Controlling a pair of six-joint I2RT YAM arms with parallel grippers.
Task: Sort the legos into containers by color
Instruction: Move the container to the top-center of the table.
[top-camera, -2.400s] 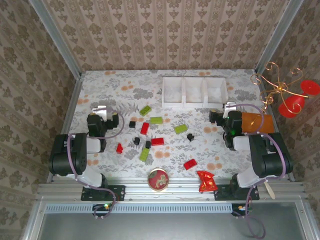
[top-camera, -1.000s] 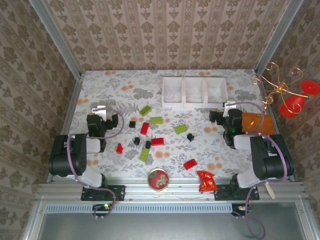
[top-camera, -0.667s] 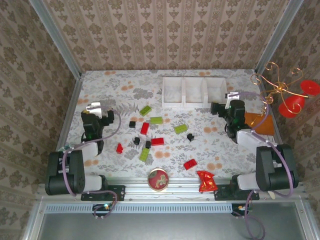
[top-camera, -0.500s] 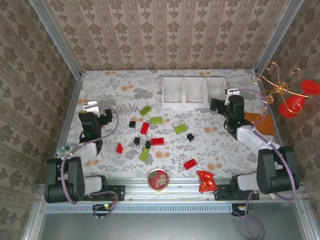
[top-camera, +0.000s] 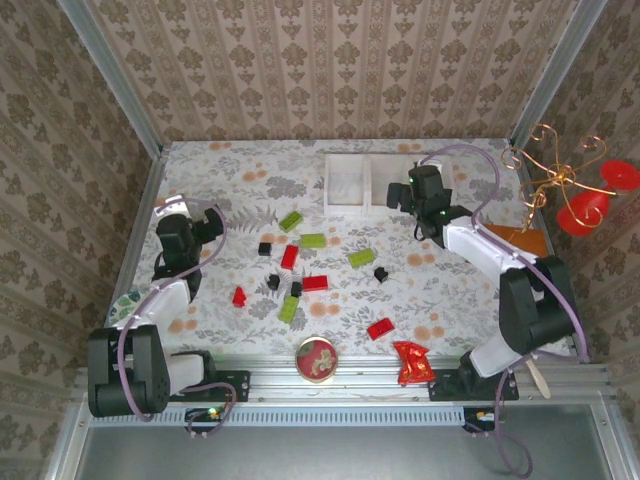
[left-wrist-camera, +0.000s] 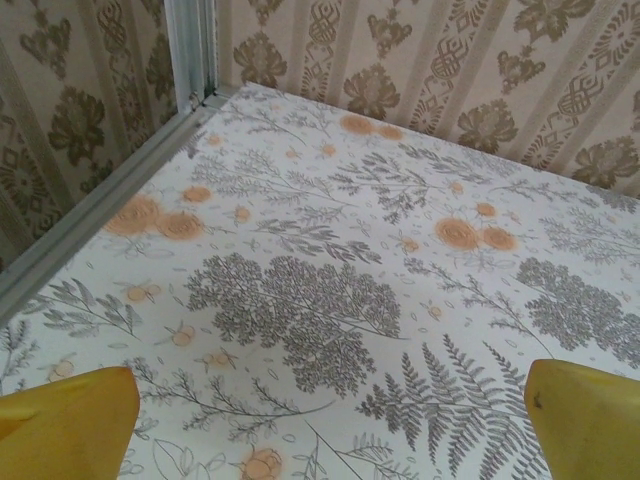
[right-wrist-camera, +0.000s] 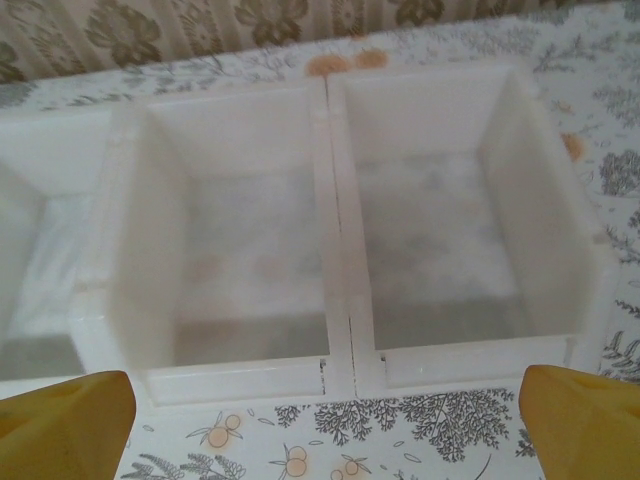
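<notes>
Wallpaper (top-camera: 330, 60) on three sides: beige damask in vertical stripes. Aluminium posts (top-camera: 113, 85) at the back corners. Tabletop (top-camera: 220, 175) covered in white print, grey ferns and orange blossoms (matte, evenly lit). Grooved metal rail (top-camera: 370, 390) along near edge. Gold wire ornament (top-camera: 583, 210) with red discs, right side.

Nothing readable in any of the views, tbh. The round tin (top-camera: 316, 358), much closer to the near edge than the right claw (top-camera: 404, 193) and off to its left, has some kind of design on its red lid, but it's way too small to tell if there's lettering. The crumpled red wrapper (top-camera: 412, 362), also much closer to the near table edge than that claw, just shows shiny creases at this size.
</notes>
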